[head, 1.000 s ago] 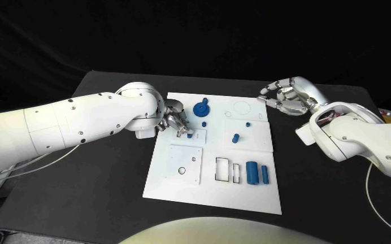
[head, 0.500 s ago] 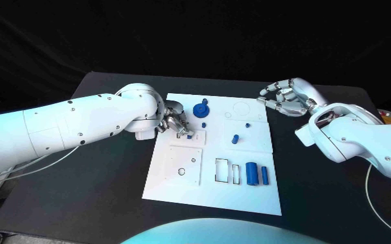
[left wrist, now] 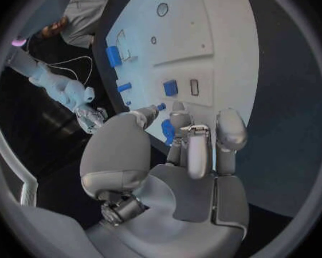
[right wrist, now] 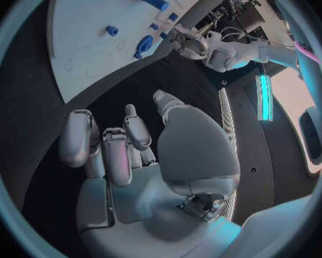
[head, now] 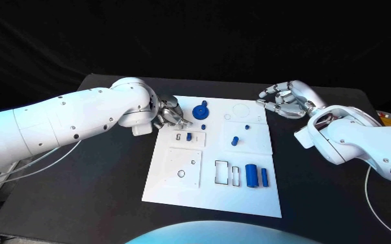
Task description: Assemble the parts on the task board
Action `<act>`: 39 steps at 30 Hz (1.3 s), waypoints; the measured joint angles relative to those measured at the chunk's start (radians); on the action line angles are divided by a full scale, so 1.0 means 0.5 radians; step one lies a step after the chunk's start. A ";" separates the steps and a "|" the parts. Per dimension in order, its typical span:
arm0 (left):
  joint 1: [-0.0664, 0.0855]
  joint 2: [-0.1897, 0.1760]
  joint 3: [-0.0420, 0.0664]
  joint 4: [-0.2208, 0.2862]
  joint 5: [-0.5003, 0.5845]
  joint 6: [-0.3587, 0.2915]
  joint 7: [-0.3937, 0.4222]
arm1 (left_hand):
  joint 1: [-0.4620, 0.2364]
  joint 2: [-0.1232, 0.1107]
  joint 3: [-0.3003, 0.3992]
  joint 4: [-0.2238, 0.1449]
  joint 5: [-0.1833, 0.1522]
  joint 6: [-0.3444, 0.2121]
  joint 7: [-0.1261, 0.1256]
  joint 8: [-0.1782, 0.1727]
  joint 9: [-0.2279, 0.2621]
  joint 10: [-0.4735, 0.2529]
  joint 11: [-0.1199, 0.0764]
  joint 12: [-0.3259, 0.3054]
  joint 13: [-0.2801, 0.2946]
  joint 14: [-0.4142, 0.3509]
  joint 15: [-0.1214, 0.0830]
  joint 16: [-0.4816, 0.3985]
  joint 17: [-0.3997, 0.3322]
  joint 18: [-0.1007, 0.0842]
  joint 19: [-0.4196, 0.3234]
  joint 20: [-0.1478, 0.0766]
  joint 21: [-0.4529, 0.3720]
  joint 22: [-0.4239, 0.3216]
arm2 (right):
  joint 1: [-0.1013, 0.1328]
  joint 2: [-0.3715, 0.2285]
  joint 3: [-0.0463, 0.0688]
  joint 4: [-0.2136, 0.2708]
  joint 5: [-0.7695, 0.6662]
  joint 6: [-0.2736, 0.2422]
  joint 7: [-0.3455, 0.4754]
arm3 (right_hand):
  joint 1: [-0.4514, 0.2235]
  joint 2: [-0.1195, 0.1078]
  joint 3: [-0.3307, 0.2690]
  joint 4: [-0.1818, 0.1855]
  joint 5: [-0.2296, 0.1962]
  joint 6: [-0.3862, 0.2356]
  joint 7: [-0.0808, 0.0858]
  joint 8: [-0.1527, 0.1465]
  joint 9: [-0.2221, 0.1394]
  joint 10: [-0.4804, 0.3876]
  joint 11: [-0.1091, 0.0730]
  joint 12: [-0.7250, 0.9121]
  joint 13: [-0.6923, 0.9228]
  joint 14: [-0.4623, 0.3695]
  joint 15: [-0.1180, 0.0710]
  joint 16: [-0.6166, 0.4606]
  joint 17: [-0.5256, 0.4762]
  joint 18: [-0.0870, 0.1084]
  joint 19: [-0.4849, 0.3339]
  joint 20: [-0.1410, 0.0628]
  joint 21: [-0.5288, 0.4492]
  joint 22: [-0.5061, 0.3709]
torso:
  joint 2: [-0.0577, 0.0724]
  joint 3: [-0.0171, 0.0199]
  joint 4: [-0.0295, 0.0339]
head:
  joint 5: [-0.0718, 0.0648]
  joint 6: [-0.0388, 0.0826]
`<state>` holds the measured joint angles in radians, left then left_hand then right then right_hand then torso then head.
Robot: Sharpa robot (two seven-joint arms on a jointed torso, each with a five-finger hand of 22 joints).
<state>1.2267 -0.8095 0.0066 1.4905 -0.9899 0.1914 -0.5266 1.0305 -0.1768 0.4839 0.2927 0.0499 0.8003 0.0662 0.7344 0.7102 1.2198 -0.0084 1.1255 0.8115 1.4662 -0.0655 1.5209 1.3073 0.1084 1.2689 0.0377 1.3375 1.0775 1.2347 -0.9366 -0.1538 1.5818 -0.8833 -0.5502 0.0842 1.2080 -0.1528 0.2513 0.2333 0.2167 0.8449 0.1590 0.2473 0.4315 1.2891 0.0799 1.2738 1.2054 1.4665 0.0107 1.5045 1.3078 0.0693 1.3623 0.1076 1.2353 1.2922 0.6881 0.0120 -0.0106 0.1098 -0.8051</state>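
Note:
The white task board (head: pixel 210 193) lies mid-table. My left hand (head: pixel 169 114) hovers at the board's far left edge, fingers loosely bent, holding nothing. Just in front of it a small blue part (head: pixel 189 136) stands in a slot, seen also as the blue part (left wrist: pixel 171 88) beside an empty slot (left wrist: pixel 195 87). A blue gear (head: pixel 200 111) lies right of the left hand. Further blue parts are a tiny peg (head: pixel 203 126), a short piece (head: pixel 234 140) and two cylinders (head: pixel 256 174). My right hand (head: pixel 285 100) hangs beyond the board's far right corner, empty.
A square white plate with a small hole (head: pixel 183 168) and two rectangular cut-outs (head: pixel 226 172) lie on the board's near half. Bare black table (head: pixel 98 187) surrounds the board on all sides.
My left hand has drawn back slightly from the small blue part, leaving it standing in its slot. My right hand has barely moved.

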 measured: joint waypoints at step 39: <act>0.174 0.268 -0.069 -0.559 -0.213 0.223 0.013 | 0.032 0.004 -0.104 0.005 0.000 0.019 0.040 -0.123 -0.120 -0.005 0.035 -0.016 -0.040 -0.006 0.021 0.000 0.000 0.000 0.004 0.036 -0.001 0.001 | -0.013 0.012 0.000 -0.014 -0.001 0.000 0.000 | 0.000 0.000 -0.008 0.008 0.000 0.000 0.000 0.008 0.001 0.000 0.000 0.000 0.000 0.000 0.000 0.000 -0.001 0.000 0.000 0.000 0.000 0.000 | 0.002 0.0017 -0.002 | 0.023 0.010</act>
<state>1.3138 -0.6756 -0.0279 1.2113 -1.0965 0.3030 -0.5203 1.0465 -0.1750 0.4316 0.2951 0.0499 0.8098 0.0861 0.6727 0.6502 1.2172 0.0091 1.1173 0.7917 1.4631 -0.0550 1.5209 1.3073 0.1083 1.2706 0.0556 1.3371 1.0783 1.2282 -0.9304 -0.1538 1.5747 -0.8837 -0.5499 0.0842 1.2080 -0.1529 0.2472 0.2374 0.2167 0.8449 0.1590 0.2511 0.4321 1.2891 0.0799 1.2738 1.2054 1.4665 0.0107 1.5045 1.3075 0.0693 1.3623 0.1076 1.2353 1.2923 0.6893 0.0128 -0.0114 0.1215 -0.8004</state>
